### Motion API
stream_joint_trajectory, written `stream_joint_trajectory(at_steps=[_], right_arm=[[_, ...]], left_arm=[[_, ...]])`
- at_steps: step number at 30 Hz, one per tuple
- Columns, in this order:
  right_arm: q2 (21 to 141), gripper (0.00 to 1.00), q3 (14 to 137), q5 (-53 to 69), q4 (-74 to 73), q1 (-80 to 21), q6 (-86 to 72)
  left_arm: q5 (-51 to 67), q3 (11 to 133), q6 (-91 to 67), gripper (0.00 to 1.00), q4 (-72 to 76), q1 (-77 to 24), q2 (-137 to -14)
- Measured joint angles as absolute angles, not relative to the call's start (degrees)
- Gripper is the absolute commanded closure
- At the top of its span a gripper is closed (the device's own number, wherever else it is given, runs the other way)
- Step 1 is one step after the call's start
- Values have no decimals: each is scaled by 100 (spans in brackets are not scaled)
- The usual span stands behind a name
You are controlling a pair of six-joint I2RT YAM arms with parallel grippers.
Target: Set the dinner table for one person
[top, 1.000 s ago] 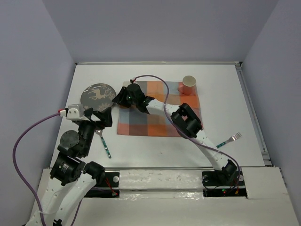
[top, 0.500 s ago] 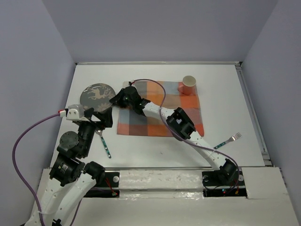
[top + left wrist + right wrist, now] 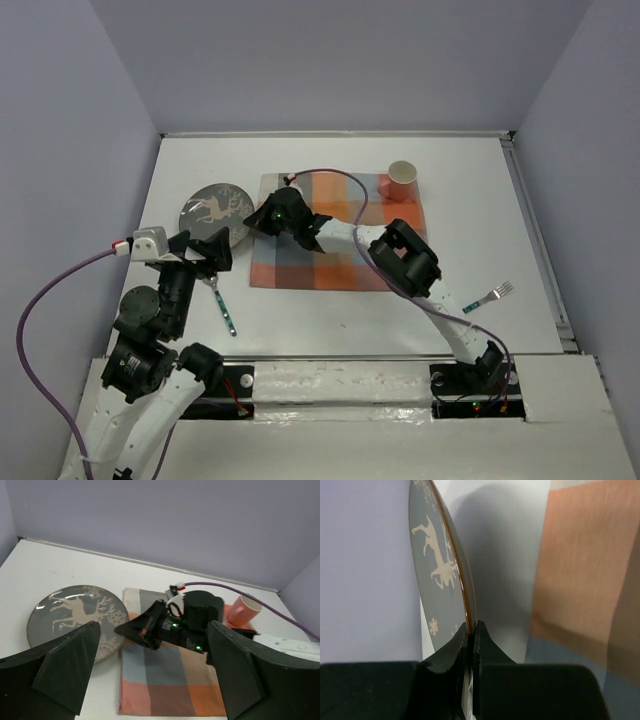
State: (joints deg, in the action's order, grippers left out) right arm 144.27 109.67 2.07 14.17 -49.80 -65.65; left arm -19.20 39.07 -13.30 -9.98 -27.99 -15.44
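Note:
A grey plate with a white deer [image 3: 211,211] has its right rim lifted off the white dinner table [image 3: 470,220], left of an orange, blue and grey checked cloth [image 3: 340,240]. My right gripper [image 3: 258,216] is shut on the plate's right rim; the right wrist view shows the fingertips [image 3: 465,632] pinching the plate's [image 3: 432,565] edge. My left gripper [image 3: 205,252] is open and empty, just near of the plate. The left wrist view shows the plate [image 3: 65,617], the cloth [image 3: 165,680] and the right gripper [image 3: 145,629].
A pink cup [image 3: 402,180] stands on the cloth's far right corner and shows in the left wrist view [image 3: 243,611]. A fork [image 3: 488,297] lies on the right. A teal-handled utensil [image 3: 222,305] lies near the left gripper.
My right gripper reached left to the plate's rim and shut on it. The plate has shifted slightly toward the cloth. My left gripper has moved a little to the left.

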Motion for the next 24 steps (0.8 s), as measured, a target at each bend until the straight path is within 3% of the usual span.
stream_joint_trajectory(at_steps=[7, 14, 24], right_arm=[[11961, 100, 8510, 99, 1824, -5030, -6239], [9566, 100, 5529, 134, 3238, -4694, -6329], [8722, 100, 3020, 395, 3118, -3277, -6407]], left_arm=[[-2023, 4182, -1313, 1, -1026, -2799, -1376], [-1627, 3990, -1389, 1, -1009, -2799, -1426], [-1002, 3903, -1330, 1, -1057, -2799, -1997]])
